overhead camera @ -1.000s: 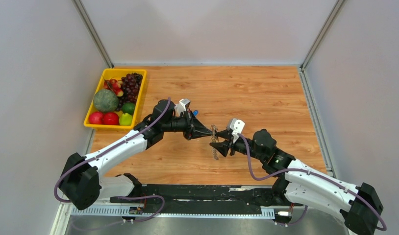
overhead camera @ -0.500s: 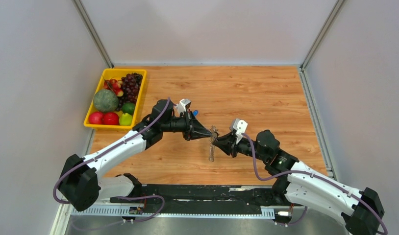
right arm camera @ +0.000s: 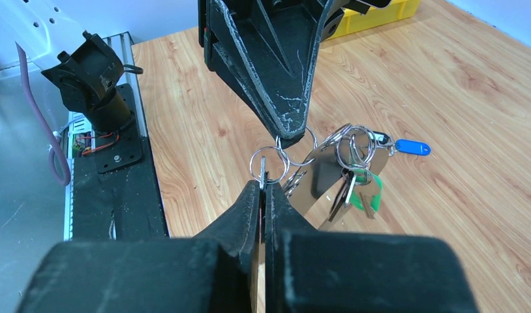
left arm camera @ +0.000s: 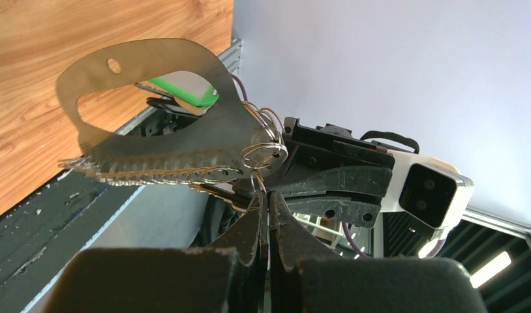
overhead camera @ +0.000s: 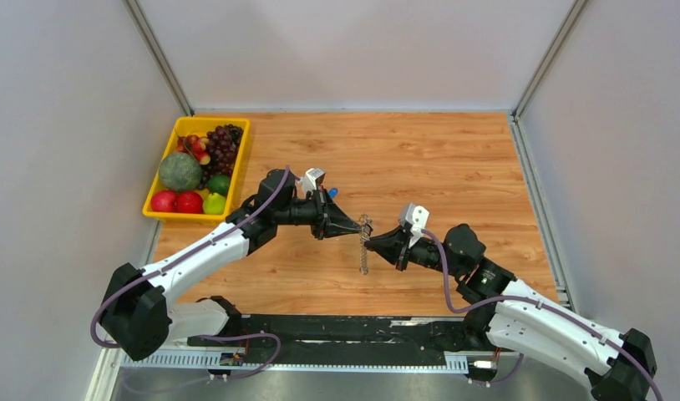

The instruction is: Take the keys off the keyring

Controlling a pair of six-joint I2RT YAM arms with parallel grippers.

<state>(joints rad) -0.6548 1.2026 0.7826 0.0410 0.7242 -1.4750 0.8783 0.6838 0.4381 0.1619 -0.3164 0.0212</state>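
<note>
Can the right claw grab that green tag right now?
Probably not yet: the right claw is pinched shut on the keyring, and keys crowd the green tag hanging just beyond it.

Top view gives you bright, even overhead light. The table carries only soft, faint shadows under the arms, with no glare, and the walls read flat pale grey. In the left wrist view your left fingers are dark and out of focus, the plate on the keyring mirrors the wood, and a lamp strip glows bottom right. Right wrist view is well lit and the rings are sharp, but your right fingers blur up close.
</note>
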